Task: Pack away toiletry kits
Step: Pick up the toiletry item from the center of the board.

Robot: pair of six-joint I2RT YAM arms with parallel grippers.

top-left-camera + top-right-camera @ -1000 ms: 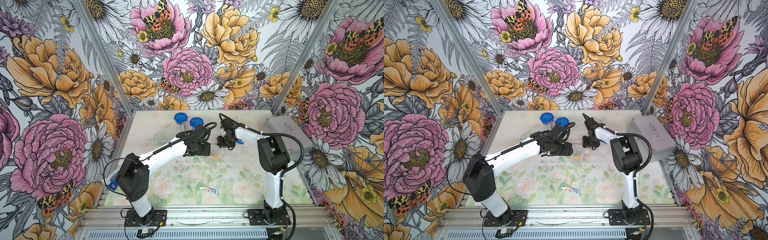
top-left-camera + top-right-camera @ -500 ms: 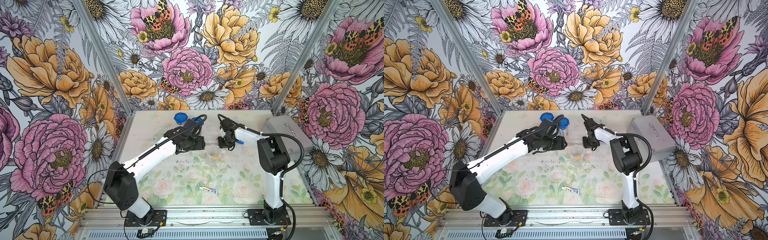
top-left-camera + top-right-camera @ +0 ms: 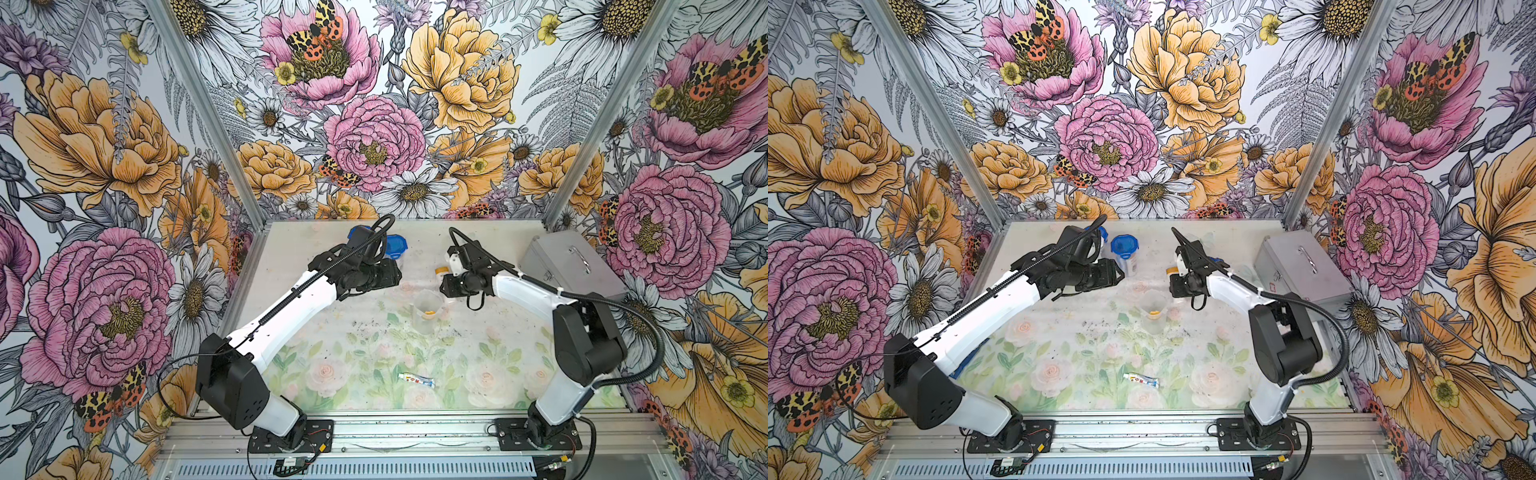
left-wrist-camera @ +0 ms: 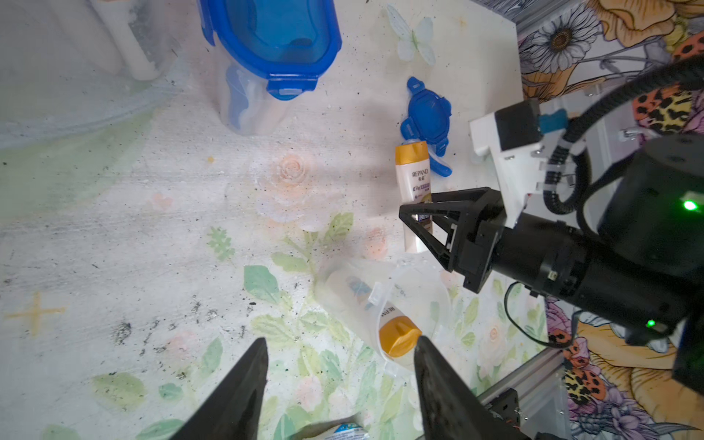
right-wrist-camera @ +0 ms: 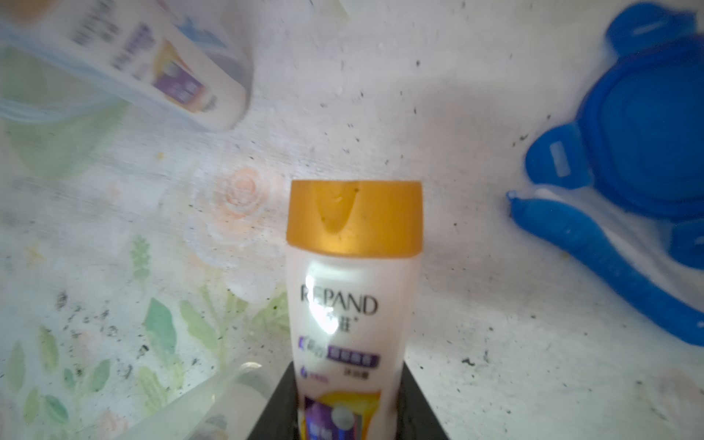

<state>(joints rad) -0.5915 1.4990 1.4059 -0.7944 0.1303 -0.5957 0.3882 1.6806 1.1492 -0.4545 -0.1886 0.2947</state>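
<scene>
Item: toiletry kit, part packed. Both top views: right gripper (image 3: pixel 448 286) (image 3: pixel 1177 284) pinches an orange-capped bottle (image 3: pixel 440 270) (image 3: pixel 1170 271), whose cap projects to one side of the fingers. The open cup (image 3: pixel 426 309) (image 3: pixel 1154 305) stands upright just beside and below this gripper, on its side toward the arm bases, with one bottle already inside. Left gripper (image 3: pixel 395 274) (image 3: pixel 1117 274) is spread and empty, somewhat farther from the cup, with the lidded cup (image 3: pixel 395 245) (image 3: pixel 1124 249) just behind it. A toothpaste tube (image 3: pixel 417 379) (image 3: pixel 1141 380) lies well apart from both. Left wrist view: left gripper (image 4: pixel 339 381) has jaws wide with nothing between. The held bottle (image 4: pixel 414 179) lies crosswise in the right gripper (image 4: pixel 421 224), cap out to one side; the cup (image 4: pixel 354 282) sits beside that gripper's fingers. Right wrist view: the bottle (image 5: pixel 354 304) has its long axis across the fingers and its cap pointing to the top of the picture. A toothbrush (image 5: pixel 609 247) and loose lid (image 5: pixel 647 133) lie off to one side. Judgement: the right arm is nearer, and the bottle needs turning base-down over the cup mouth.
</scene>
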